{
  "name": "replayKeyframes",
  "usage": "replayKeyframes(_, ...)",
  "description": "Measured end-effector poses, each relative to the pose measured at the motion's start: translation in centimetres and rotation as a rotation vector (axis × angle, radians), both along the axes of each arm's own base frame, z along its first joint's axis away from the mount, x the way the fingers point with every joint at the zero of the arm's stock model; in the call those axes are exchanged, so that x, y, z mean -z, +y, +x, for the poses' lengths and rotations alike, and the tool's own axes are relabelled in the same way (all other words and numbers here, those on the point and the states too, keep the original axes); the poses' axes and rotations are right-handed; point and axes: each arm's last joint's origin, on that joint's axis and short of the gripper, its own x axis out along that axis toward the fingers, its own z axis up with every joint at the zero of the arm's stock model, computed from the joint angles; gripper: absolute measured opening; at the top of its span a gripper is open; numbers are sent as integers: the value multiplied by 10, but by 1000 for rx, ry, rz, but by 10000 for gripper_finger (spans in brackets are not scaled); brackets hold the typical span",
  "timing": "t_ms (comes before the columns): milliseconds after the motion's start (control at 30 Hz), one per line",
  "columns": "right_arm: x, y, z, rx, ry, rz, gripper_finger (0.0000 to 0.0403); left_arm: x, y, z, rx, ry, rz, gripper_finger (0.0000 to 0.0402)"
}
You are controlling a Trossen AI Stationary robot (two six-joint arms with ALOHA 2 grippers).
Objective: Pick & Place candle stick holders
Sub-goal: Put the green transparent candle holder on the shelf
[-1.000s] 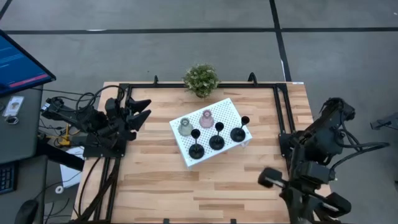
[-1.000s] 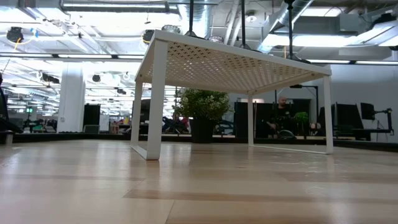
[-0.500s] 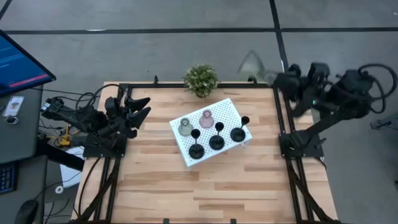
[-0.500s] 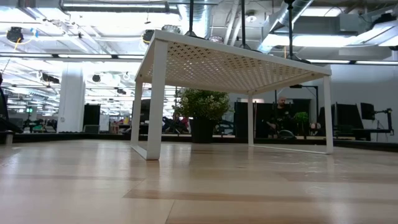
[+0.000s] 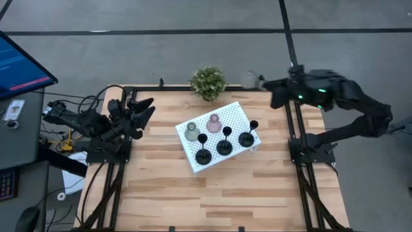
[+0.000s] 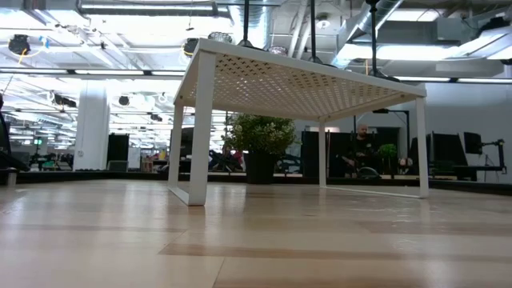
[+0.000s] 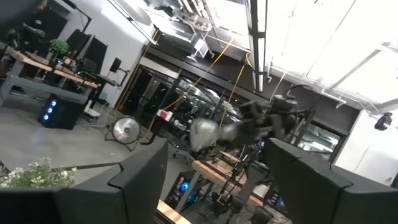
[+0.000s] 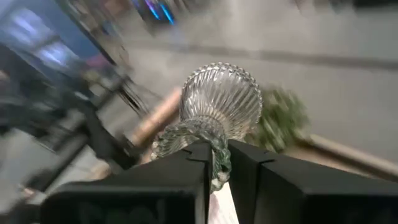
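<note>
A white perforated tray (image 5: 235, 116) stands mid-table on its legs (image 6: 198, 120). On it stand an olive glassy holder (image 5: 192, 131), a pink one (image 5: 214, 122) and three black candle stick holders (image 5: 224, 145) on their round bases. My right gripper (image 5: 262, 82) is above the table's far right corner, shut on a ribbed glassy holder (image 8: 221, 98), which the left wrist view also shows, far off (image 7: 205, 132). My left gripper (image 5: 149, 109) waits open at the table's left side, raised and holding nothing. My right gripper pinches the rope-patterned rim (image 8: 211, 144) at one end of the glassy holder between its two fingers (image 8: 244, 163). The fingers point toward the table's left, about level. The ribbed body (image 5: 250, 78) sticks out beyond the fingertips, lying sideways and lifted clear of the table.
A potted green plant (image 5: 208, 82) stands at the middle of the far edge, just left of the carried holder. A black frame (image 5: 293, 122) runs along the table's far and side edges. Bare wood (image 5: 212, 193) lies near of the tray.
My right gripper has swung from the table's near right side up to the far right corner, turning as it went. It has then moved left along the far edge toward the plant, staying shut on the glassy holder. The left arm has kept its place.
</note>
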Motion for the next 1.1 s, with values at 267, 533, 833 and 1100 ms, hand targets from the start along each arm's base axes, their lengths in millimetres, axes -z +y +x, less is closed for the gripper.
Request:
replayKeyframes(267,35,-38,40,-126,229,225,23,0,0,0,-1,-5,-3,274)
replayKeyframes(533,63,-72,69,-195,336,341,23,-1,0,0,-1,-8,-4,274)
replayKeyframes(833,91,-85,88,-220,508,407,23,-1,0,-1,-1,-13,-7,274)
replayKeyframes(1100,106,-83,104,-262,579,418,23,-1,1,-1,-35,-7,-29,274)
